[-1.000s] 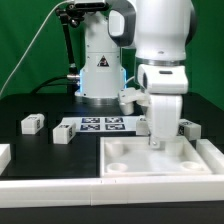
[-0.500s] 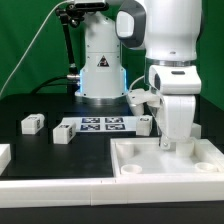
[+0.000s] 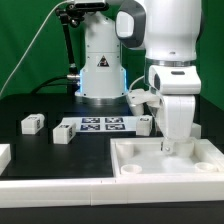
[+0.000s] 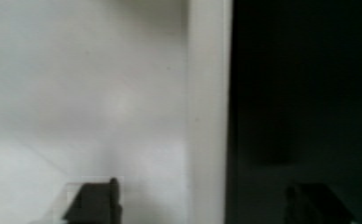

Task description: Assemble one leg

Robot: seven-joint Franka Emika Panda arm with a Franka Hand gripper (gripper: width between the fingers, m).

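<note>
Three small white legs with marker tags lie on the black table in the exterior view: one (image 3: pixel 33 123) at the left, one (image 3: pixel 63 135) beside it, one (image 3: pixel 145 123) just left of my arm. My gripper (image 3: pixel 170 146) hangs low over the far edge of the large white tray-like piece (image 3: pixel 150 168). It holds no leg. In the wrist view my gripper (image 4: pixel 208 205) is open. One dark fingertip (image 4: pixel 98 200) is over the white piece (image 4: pixel 89 100) and the other (image 4: pixel 320 200) over the black table (image 4: pixel 311 100), with the piece's edge between them.
The marker board (image 3: pixel 100 125) lies flat between the legs, in front of the white robot base (image 3: pixel 100 65). Another white part (image 3: pixel 4 155) shows at the exterior view's left edge. A green wall is behind.
My arm moved toward the exterior view's right, and the tray-like piece shifted right with it. Over the last half second my gripper opened.
</note>
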